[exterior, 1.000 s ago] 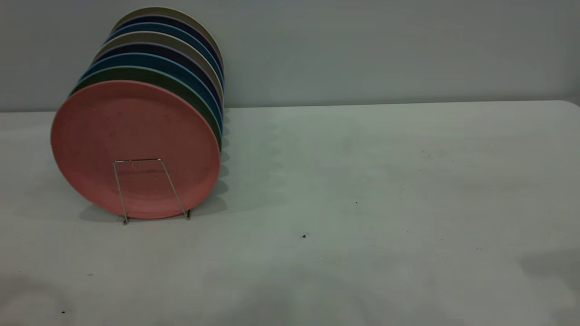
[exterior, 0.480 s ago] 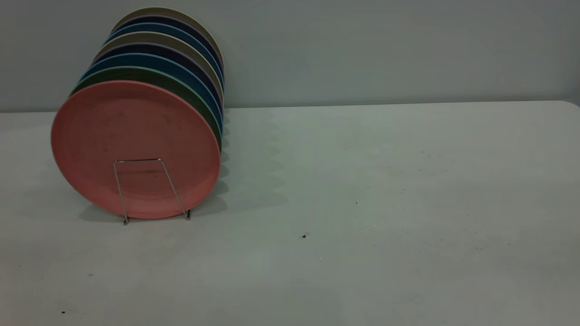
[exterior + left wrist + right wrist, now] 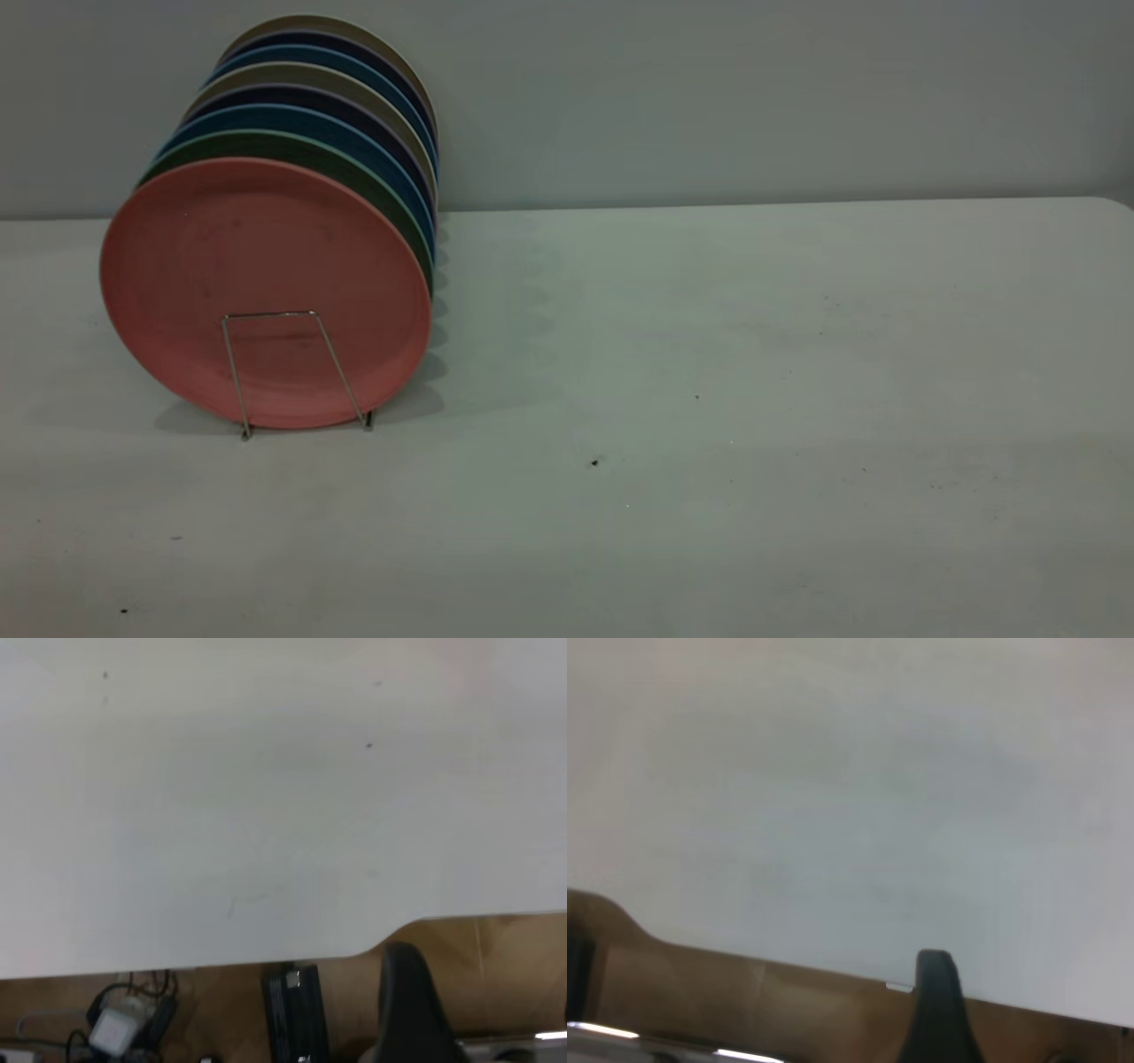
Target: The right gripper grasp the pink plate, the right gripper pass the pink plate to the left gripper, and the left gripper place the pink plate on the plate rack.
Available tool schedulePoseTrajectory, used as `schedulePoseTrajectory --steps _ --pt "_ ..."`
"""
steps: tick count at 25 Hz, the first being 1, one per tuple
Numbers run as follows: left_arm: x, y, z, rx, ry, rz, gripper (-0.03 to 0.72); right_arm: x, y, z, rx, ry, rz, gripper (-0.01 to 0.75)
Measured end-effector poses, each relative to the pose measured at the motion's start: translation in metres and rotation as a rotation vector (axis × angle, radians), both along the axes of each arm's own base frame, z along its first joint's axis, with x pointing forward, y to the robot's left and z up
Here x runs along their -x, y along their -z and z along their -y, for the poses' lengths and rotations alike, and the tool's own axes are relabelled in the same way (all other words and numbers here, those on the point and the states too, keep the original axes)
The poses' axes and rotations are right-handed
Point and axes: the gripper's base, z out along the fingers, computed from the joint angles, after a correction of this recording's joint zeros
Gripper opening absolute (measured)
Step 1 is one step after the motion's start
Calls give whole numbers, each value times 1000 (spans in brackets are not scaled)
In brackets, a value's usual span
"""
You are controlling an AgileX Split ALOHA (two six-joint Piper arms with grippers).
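At the left of the exterior frame, the pink plate (image 3: 264, 288) stands upright at the front of the plate rack (image 3: 297, 370), ahead of green, blue and beige plates (image 3: 354, 97) on the counter (image 3: 709, 399). Neither tool appears there, and no writing is readable. Each wrist view shows only one dark finger over the counter edge, so I cannot tell either tool's state.

No readable text, label, brand or number shows in any view.

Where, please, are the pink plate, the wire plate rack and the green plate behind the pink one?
pink plate (image 3: 257, 257): exterior view, on its flat front face.
plate rack (image 3: 232, 368): exterior view, on the front loop's left upright wire.
green plate (image 3: 266, 142): exterior view, on its exposed upper rim.
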Motion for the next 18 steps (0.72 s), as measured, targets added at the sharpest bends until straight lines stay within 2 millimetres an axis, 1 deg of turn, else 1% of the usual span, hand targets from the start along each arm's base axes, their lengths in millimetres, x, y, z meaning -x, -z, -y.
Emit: schedulePoseTrajectory --steps 11,18 --pt "20 -1 1 -6 2 137 446 1 0 0 -2 2 5 468" --pt "24 -1 2 -7 3 160 446 1 0 0 -2 2 5 404"
